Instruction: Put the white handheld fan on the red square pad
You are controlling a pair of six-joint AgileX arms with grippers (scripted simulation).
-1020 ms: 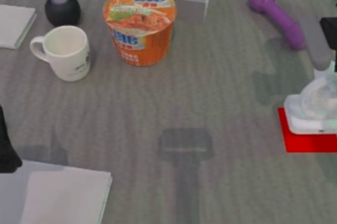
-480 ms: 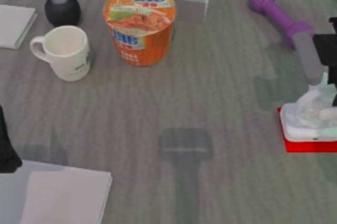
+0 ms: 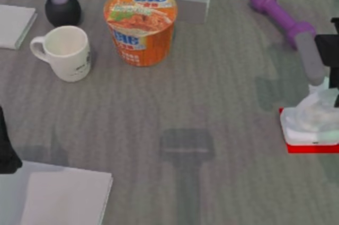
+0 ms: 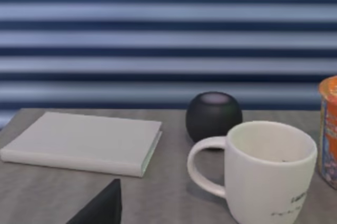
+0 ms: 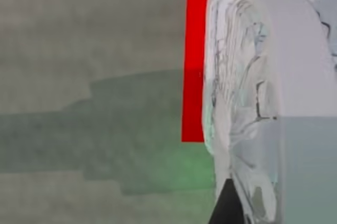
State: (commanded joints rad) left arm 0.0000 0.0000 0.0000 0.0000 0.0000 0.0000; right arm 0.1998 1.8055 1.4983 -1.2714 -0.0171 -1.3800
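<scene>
The right arm reaches in over the tabletop's right edge, its gripper (image 3: pixel 324 84) low there with 1 grey finger (image 3: pixel 310 58) showing. The left arm (image 3: pixel 7 145) sits parked at the left edge, near the front corner.

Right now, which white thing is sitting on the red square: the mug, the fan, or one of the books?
The fan. It rests on the red pad at the table's right edge; the mug and both books are on the left.
</scene>
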